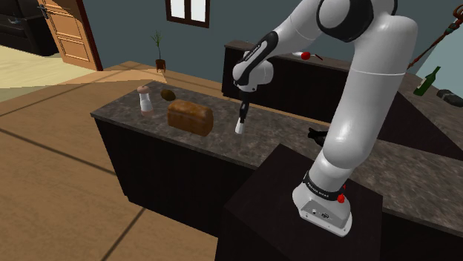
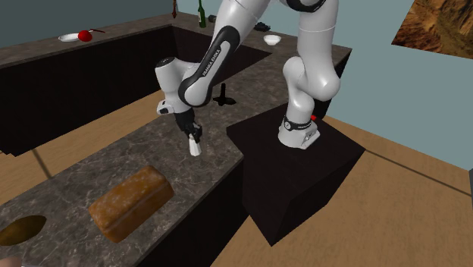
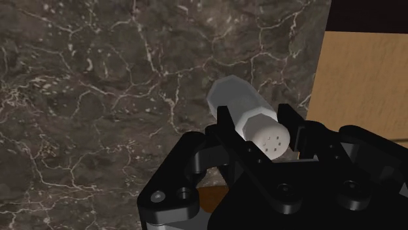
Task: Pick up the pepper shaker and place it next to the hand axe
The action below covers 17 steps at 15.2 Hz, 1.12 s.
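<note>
Soft, even light is falling over the dark marbled counter (image 1: 141, 124), leaving barely any cast shadow on its top, while its front face is sinking to near black. Above the counter the white arm (image 1: 371, 81) is catching the most light and shading gently grey underneath. Beyond the counter a window (image 1: 187, 9) is glowing white. Close over the counter the pale shaker (image 3: 238, 104) is showing evenly lit, and only faint edges are glinting on the black gripper (image 3: 258, 124).

Shaker (image 1: 240, 127) hangs over the counter (image 1: 222, 141) (between loaf (image 1: 190, 117) and stand (image 1: 282, 211)).
</note>
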{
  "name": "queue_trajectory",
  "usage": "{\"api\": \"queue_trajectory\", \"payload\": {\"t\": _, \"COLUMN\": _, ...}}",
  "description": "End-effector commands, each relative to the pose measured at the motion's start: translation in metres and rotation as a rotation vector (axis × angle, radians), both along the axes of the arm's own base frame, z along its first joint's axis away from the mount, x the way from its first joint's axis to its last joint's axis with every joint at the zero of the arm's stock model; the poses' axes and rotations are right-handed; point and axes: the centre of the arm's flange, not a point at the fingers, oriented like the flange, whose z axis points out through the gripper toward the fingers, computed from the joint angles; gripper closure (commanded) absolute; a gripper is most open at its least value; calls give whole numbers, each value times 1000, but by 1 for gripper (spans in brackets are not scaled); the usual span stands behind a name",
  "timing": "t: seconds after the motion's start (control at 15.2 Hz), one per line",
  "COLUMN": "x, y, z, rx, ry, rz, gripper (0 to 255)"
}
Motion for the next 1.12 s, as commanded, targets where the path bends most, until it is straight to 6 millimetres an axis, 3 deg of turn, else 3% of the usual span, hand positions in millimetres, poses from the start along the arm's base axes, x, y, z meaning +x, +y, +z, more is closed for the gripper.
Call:
{"api": "queue_trajectory", "payload": {"t": 0.0, "x": 0, "y": 0, "z": 10, "rx": 0, "ry": 0, "rz": 0, "gripper": 255}}
{"api": "queue_trajectory", "payload": {"t": 1.06, "x": 0, "y": 0, "z": 95, "rx": 0, "ry": 0, "rz": 0, "gripper": 255}}
